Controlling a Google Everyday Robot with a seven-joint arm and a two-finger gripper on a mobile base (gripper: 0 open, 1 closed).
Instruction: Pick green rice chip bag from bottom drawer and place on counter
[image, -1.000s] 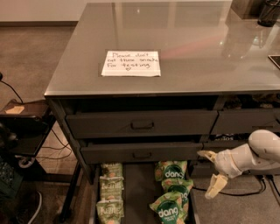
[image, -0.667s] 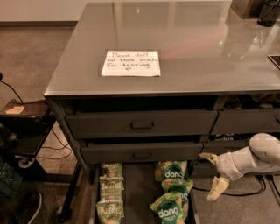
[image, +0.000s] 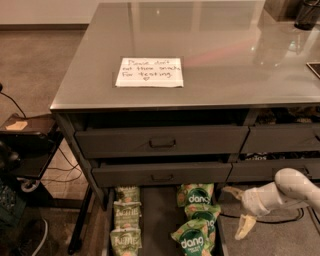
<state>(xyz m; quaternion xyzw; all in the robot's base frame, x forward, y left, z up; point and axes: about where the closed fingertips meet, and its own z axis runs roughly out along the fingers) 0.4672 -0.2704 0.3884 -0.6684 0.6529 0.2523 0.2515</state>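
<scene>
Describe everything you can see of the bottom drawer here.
The bottom drawer is pulled open below two handled drawer fronts: dark grey metal, flat dark floor. Three green rice chip bags lie in a column along its right side, three paler olive bags along its left, bare floor between. The gripper, fingers open, hangs just beyond its right edge.

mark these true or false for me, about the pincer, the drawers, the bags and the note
1. The pincer hangs right of the bottom drawer, open and empty. True.
2. A handwritten note lies on the counter. True.
3. One green bag is on the counter. False: all three green rice chip bags lie in the bottom drawer.
4. The bottom drawer is shut. False: it is pulled open.
5. The paler bags lie right of the green ones. False: the olive bags lie left of them.
</scene>
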